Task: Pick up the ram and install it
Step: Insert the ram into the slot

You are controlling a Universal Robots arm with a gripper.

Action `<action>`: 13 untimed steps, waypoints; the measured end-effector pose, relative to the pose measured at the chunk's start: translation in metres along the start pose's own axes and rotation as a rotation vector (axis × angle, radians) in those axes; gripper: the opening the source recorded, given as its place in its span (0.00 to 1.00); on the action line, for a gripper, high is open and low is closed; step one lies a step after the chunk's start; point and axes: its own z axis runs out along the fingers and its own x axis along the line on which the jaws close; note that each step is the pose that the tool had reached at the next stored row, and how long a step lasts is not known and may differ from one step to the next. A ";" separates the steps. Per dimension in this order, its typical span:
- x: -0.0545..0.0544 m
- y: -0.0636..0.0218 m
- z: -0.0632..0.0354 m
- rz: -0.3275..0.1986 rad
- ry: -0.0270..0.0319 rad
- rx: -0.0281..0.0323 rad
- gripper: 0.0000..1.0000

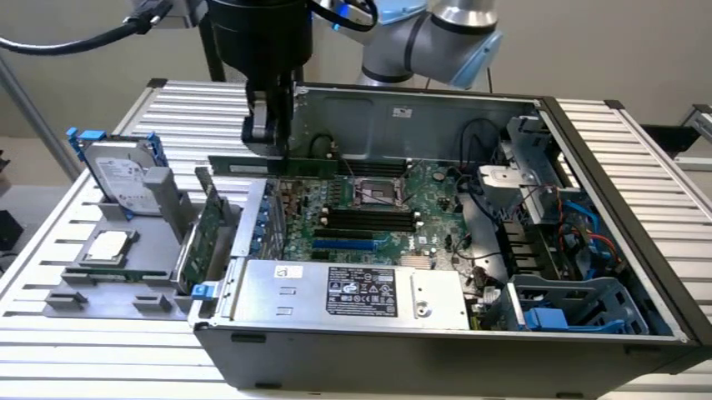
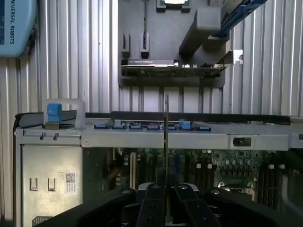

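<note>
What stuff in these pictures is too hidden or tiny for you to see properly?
1. Exterior view: the gripper covers the middle of the ram.
2. Wrist view: the ram is edge-on, so its chips are hidden.
3. Exterior view: the power supply label is too small to read.
4. Exterior view: the arm is cut off by the top edge.

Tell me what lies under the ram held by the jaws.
The motherboard inside the open case, with its black slots nearby. The patch directly beneath the ram is covered from sight.
</note>
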 end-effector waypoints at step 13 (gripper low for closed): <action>-0.024 -0.0555 0.0128 0.000 0.0001 -0.0002 0.00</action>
